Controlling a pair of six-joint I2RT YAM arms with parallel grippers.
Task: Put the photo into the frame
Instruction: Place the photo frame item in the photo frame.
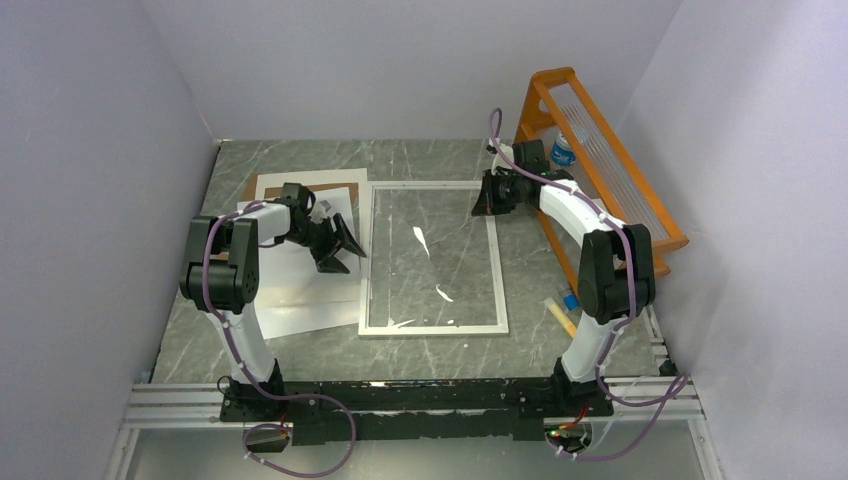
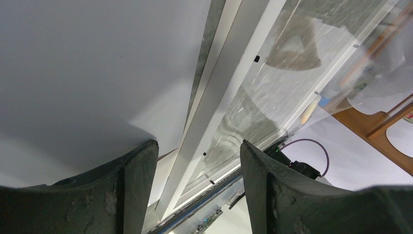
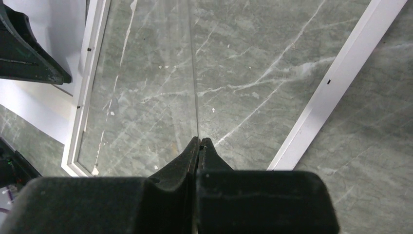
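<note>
Frame [image 1: 497, 270] beside white sheets [image 1: 300, 300]; left hand [image 1: 342, 252] agape, empty; right hand [image 3: 198, 144] pinches clear pane [image 1: 430, 250]

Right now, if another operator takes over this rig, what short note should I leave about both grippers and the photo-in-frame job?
The left gripper is open and empty, above the white sheets left of the frame.
The right gripper is shut on the edge of the clear pane, at the frame's far right corner.
The frame lies flat mid-table, with no photo in it.
No printed side shows; the photo may be among the white sheets. A brown backing board lies under them.
Done: nothing placed yet. Left: move the pane, insert the photo.
</note>
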